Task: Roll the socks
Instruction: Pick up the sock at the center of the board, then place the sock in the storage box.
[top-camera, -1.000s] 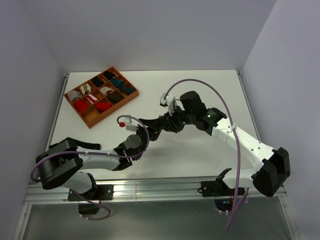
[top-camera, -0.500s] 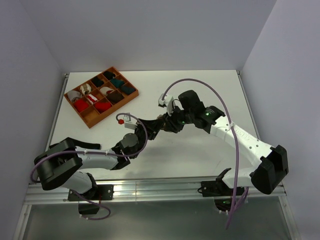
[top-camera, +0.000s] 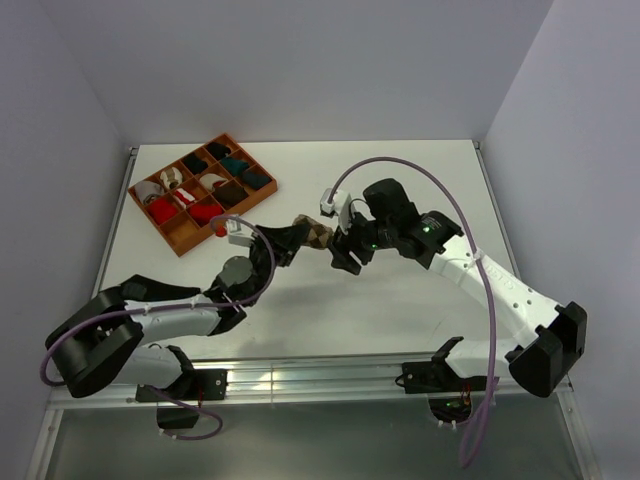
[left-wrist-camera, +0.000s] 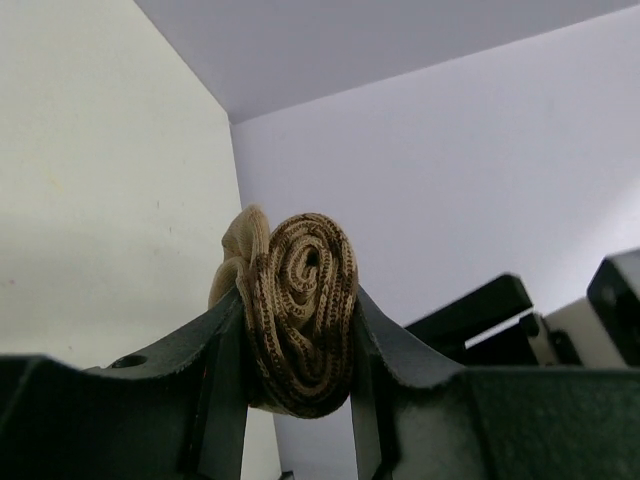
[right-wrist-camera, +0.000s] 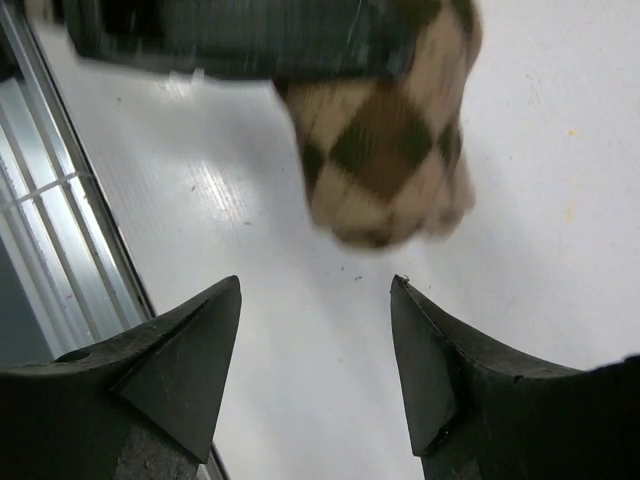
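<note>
- Top view: the left gripper (top-camera: 303, 237) reaches toward the middle of the white table (top-camera: 400, 180), its claw clamped on the rolled argyle sock (top-camera: 317, 234).
- The roll sticks out past the fingertips, pointing at the right gripper (top-camera: 343, 258), which sits just beside it with its claw apart and nothing in it.
- An orange tray (top-camera: 258, 199) sits at the far left of the table, well apart from the right gripper. Its compartments hold sock rolls in red, black, teal and white, too small here to tell any patch.
- Left wrist view: the argyle sock (left-wrist-camera: 300, 315) shows end-on as a tight tan-and-brown spiral. It is pinched between the two dark fingers (left-wrist-camera: 225, 370) of the left gripper (left-wrist-camera: 298, 305), with a tan fold bulging at its upper left.
- Right wrist view: the right gripper (right-wrist-camera: 315, 335) has its fingers (right-wrist-camera: 190, 350) spread wide over bare table.
- The argyle sock (right-wrist-camera: 385, 150) hangs ahead of the gap, touching neither finger. The left gripper (right-wrist-camera: 250, 40) holding it is a dark blur along the top edge.
</note>
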